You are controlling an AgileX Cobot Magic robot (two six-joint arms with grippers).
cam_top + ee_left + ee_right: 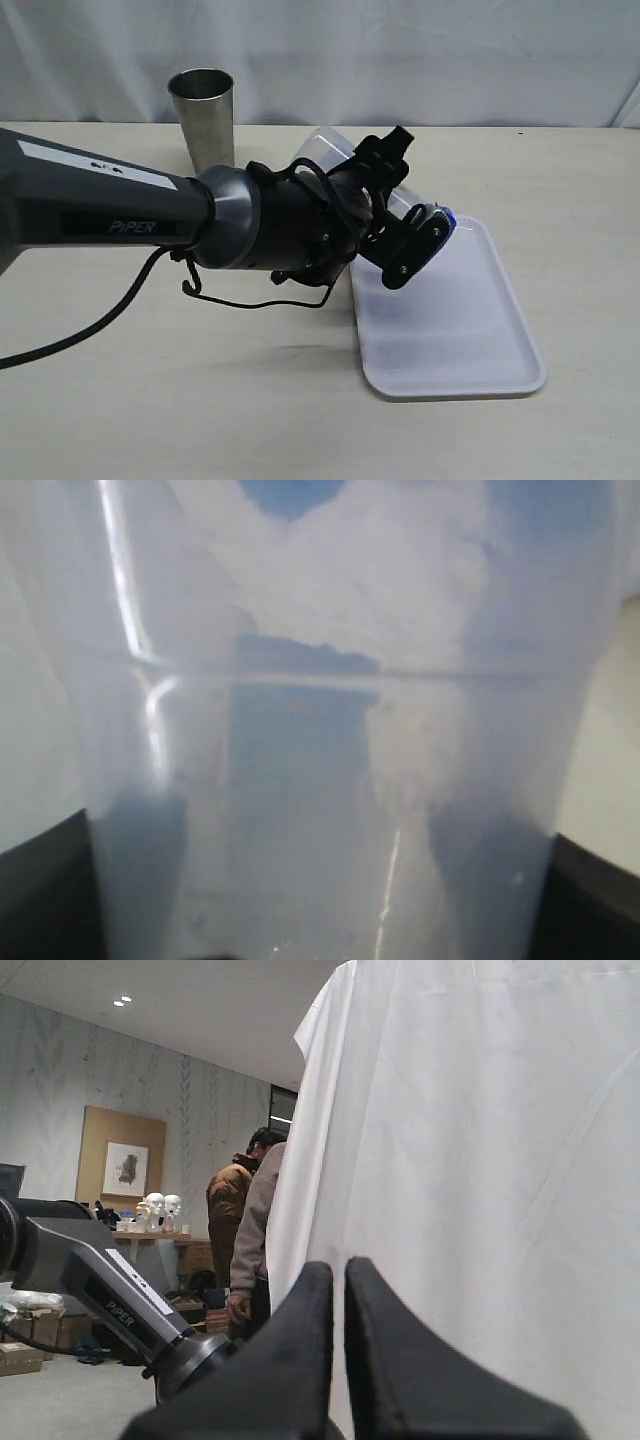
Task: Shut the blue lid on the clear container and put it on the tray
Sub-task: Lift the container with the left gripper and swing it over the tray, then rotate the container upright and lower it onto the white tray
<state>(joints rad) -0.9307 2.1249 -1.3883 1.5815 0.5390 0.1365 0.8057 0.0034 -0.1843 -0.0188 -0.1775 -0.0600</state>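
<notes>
- Black cable [110, 315] from the left arm trails over the table [150, 420].
- Tray [450, 345] sits right of centre.
- Left gripper [410, 245] is over the tray, jaws wide, clamped on the clear container [320, 780]. A black finger [40, 890] sits on each side.
- Blue lid [446, 216] is on the container's far end, past the fingertips.
- Gripper blocks most of the container; can't tell if it touches the tray.
- Steel cup [203, 110] stands upright behind the arm.
- Right gripper [338, 1290]: jaws pressed together, holding nothing, facing the white curtain [500, 1160].

Soft even light; close-up clear container [330, 780] blurred, glare-streaked.
</notes>
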